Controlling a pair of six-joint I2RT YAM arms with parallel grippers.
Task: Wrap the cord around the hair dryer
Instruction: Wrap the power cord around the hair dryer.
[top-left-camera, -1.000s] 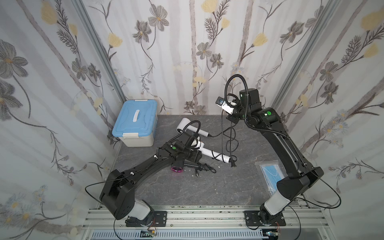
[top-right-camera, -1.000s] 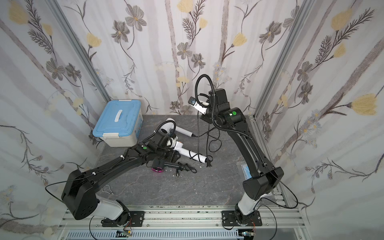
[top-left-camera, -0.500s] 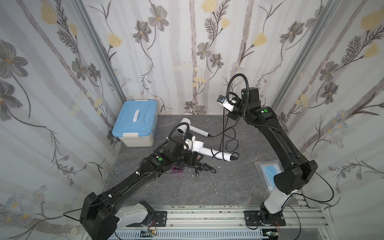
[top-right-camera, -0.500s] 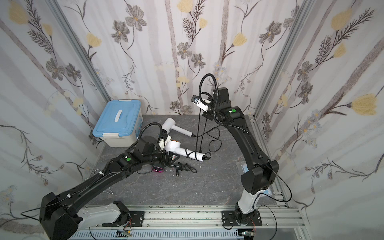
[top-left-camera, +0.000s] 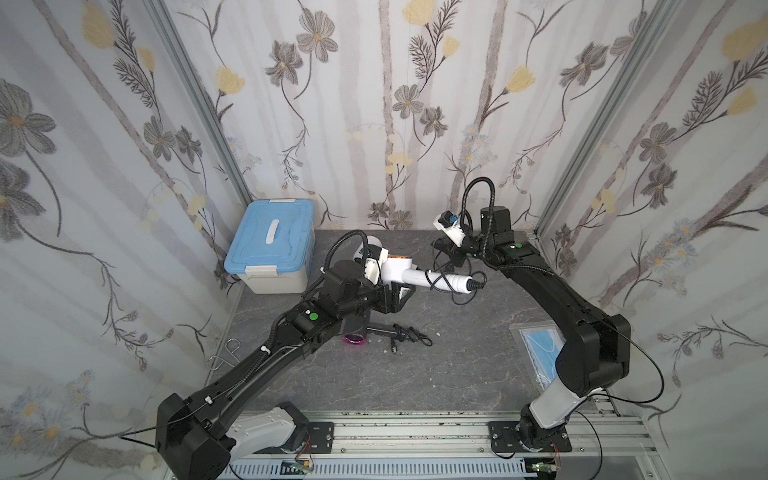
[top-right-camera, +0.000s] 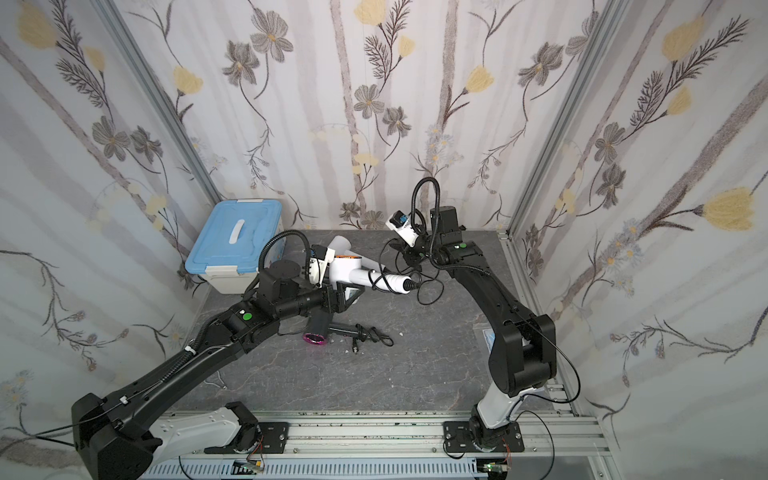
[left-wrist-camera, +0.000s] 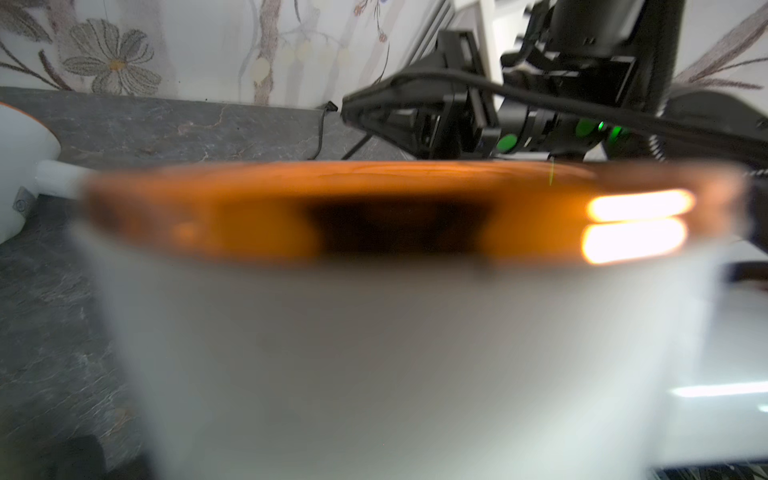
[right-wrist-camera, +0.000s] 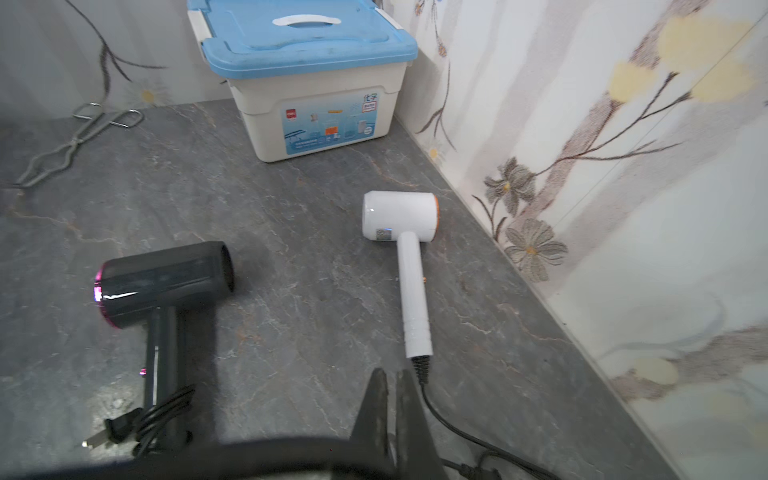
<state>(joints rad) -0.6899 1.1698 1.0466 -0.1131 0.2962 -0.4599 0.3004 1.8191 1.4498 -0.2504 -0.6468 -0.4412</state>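
Observation:
My left gripper (top-left-camera: 400, 293) is shut on the head of the white hair dryer (top-left-camera: 397, 268) (top-right-camera: 347, 270), holding it above the table. In the left wrist view its blurred white body and orange ring (left-wrist-camera: 374, 332) fill the frame, hiding my fingers. The handle (top-left-camera: 444, 281) points right with black cord (top-left-camera: 481, 280) (top-right-camera: 428, 293) looped around it. From there the cord rises to my right gripper (top-left-camera: 444, 250) (top-right-camera: 401, 249), which is shut on it near the back wall. The right wrist view shows shut fingertips (right-wrist-camera: 392, 376) and a white dryer (right-wrist-camera: 399, 216) lying flat.
A black hair dryer (top-left-camera: 355, 332) (right-wrist-camera: 166, 278) with a bundled cord (top-left-camera: 409, 334) lies under my left arm. Another white dryer head (top-left-camera: 371, 242) sits behind. A blue-lidded box (top-left-camera: 270, 249) stands back left, a mask packet (top-left-camera: 540, 349) at right, metal tongs (top-left-camera: 226, 353) at left.
My left arm has stretched forward and carried the white dryer up and toward the back. My right gripper has come down lower with the cord.

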